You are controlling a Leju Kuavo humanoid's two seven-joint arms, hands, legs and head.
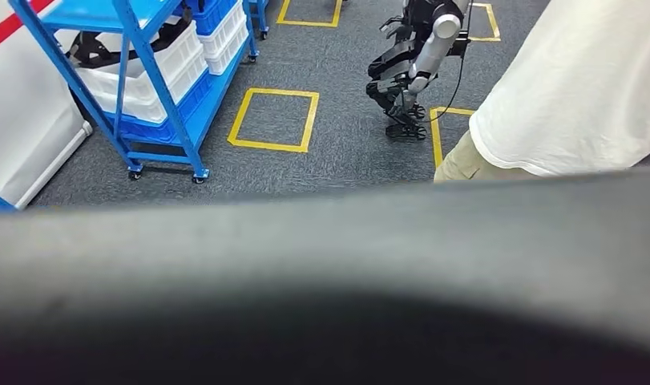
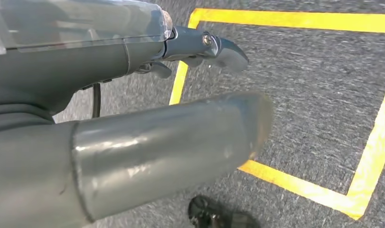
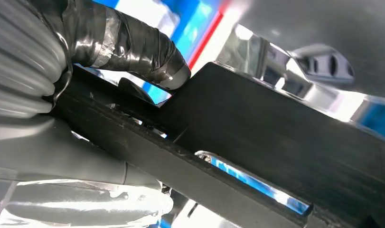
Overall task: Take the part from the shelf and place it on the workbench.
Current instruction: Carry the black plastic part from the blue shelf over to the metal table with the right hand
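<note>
The right hand (image 3: 62, 85) grips the black part (image 3: 257, 137), thumb over one flat edge; in the head view it spans the lower frame from 8 to 4 o'clock; it looks rigid, flat, probably light; the left hand (image 2: 133, 118) hangs empty, fingers apart.

A blurred dark mass blocks the lower half of my head view. The black part (image 3: 276, 142) in my right hand (image 3: 62, 95) runs off frame; person (image 1: 578, 88) cropped at edge.

Bins (image 1: 173, 64) on shelf (image 1: 137, 120), far left
</note>
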